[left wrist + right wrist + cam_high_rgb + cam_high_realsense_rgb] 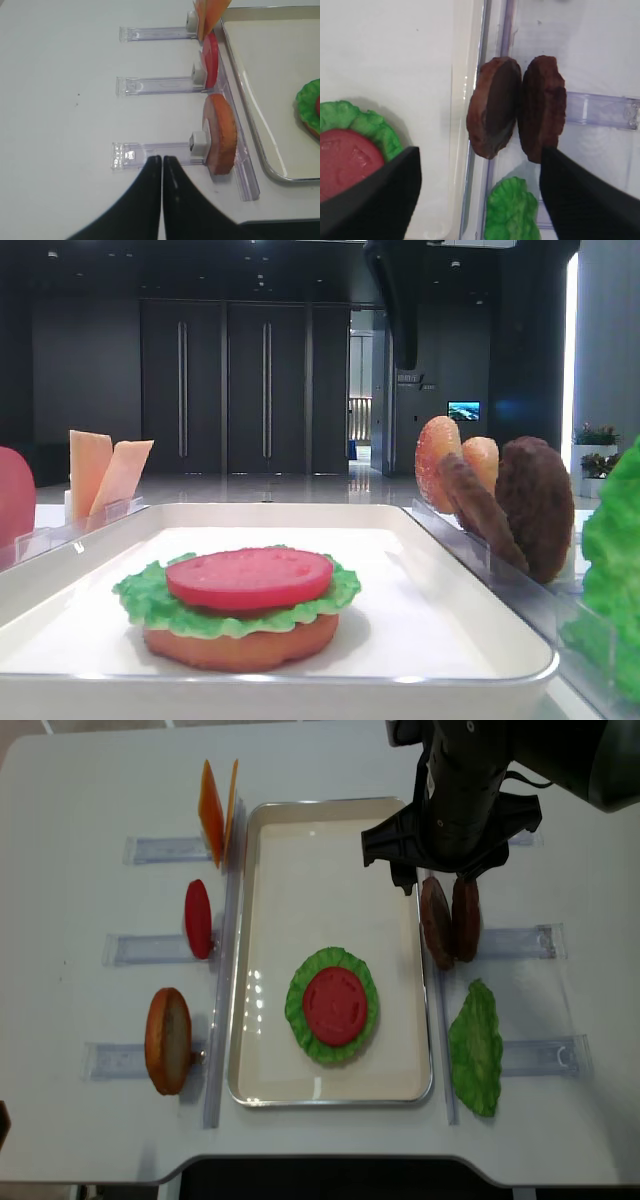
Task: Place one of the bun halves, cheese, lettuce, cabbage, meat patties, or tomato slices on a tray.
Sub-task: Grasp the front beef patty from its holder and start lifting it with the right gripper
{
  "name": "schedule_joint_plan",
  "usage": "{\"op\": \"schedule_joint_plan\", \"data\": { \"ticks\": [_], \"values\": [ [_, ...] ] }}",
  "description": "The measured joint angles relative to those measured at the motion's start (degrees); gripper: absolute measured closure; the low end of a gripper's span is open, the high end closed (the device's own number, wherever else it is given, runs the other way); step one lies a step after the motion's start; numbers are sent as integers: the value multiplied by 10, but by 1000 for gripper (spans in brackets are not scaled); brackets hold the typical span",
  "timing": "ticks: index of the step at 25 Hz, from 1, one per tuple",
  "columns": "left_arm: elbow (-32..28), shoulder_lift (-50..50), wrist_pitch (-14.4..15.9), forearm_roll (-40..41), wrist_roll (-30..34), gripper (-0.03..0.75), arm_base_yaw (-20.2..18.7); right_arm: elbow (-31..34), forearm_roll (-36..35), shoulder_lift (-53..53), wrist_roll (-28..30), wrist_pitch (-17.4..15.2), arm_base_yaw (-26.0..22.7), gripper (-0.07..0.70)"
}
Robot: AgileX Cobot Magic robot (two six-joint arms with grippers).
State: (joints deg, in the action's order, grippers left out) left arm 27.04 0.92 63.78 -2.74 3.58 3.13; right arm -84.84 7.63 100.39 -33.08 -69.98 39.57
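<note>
Right gripper [479, 192] hanging partly open above the two meat patties [517, 114] standing beside the tray [262, 1050]; left gripper [161, 161] sitting closed, holding nothing

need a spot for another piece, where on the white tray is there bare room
Bare floor on the large white rectangular tray: the whole far half beyond the stacked bun base, green frilly lettuce and round red tomato slice, plus strips either side. The near middle is crowded.
</note>
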Motion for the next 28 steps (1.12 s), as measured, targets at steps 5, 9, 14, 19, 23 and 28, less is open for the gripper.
{"op": "schedule_joint_plan", "data": {
  "ticks": [5,9,14,19,23,28],
  "values": [
    [0,0,0,0,0,716,0,-1,-2,10,-4,3,0,154],
    [0,0,0,0,0,716,0,-1,-4,25,-4,22,0,154],
    [0,0,0,0,0,716,0,-1,-5,29,-4,42,0,154],
    [0,0,0,0,0,716,0,-1,-2,30,-4,51,0,154],
    [0,0,0,0,0,716,0,-1,-2,31,-4,60,0,154],
    [0,0,0,0,0,716,0,-1,-3,54,-1,56,0,154]
  ]
}}
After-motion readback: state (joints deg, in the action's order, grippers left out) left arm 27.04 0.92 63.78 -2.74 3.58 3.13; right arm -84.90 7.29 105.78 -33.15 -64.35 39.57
